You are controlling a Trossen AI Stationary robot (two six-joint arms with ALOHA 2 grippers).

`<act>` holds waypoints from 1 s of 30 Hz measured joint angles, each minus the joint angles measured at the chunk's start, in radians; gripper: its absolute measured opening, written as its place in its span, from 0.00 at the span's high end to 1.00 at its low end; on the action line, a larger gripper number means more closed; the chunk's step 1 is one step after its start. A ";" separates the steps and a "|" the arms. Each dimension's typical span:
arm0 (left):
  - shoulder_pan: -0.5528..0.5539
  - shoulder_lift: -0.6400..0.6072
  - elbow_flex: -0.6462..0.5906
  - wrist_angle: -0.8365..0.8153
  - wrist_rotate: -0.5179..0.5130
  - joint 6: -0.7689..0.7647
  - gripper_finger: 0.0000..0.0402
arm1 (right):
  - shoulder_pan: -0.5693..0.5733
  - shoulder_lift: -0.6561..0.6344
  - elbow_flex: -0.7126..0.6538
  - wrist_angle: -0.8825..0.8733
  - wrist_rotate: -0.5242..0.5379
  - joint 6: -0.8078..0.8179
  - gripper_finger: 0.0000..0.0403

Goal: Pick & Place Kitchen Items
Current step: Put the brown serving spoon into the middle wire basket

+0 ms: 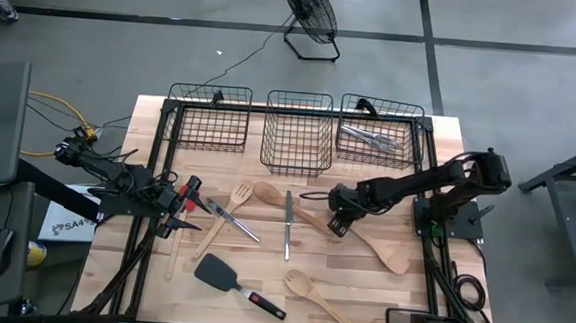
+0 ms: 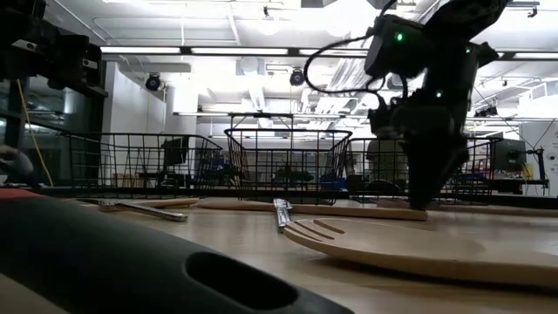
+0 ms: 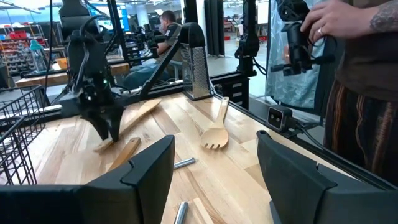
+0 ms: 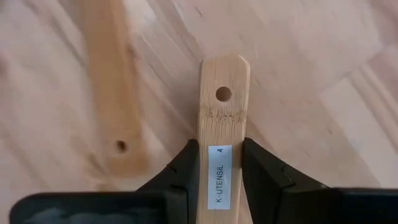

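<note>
The right gripper [image 1: 338, 222] is sitting at the centre right of the high view, lowered onto the table [image 1: 400, 289], and its two fingers [image 4: 186, 168] are closing on the end of a wooden spoon handle [image 4: 222, 130]. The handle has a hole near its tip and is carrying a white label [image 4: 219, 177]. A second wooden handle [image 4: 115, 93] is lying just beside it.

In the high view that gripped spoon [image 1: 381, 249] is stretching toward the lower right, and another wooden spoon [image 1: 281, 201] is lying just left of the gripper. A metal knife [image 1: 287, 225] is lying in the middle, a wooden fork [image 1: 227, 210] left of it, a black turner [image 1: 233, 279] at the lower centre, and a second wooden fork [image 1: 321, 302] at the lower right.

The left gripper [image 1: 178, 210] is waiting at the left edge of the table with its fingers [image 3: 149, 171] standing apart, holding nothing.

Three wire baskets [image 1: 297, 132] are lining the upper edge; the right-hand one is holding metal cutlery [image 1: 370, 137].

A person's hand [image 3: 339, 18] is showing at the upper right of the left wrist view.
</note>
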 joint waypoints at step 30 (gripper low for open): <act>0.000 0.000 0.000 0.000 0.000 0.000 0.43 | -0.082 -0.362 0.162 0.022 0.172 -0.162 0.80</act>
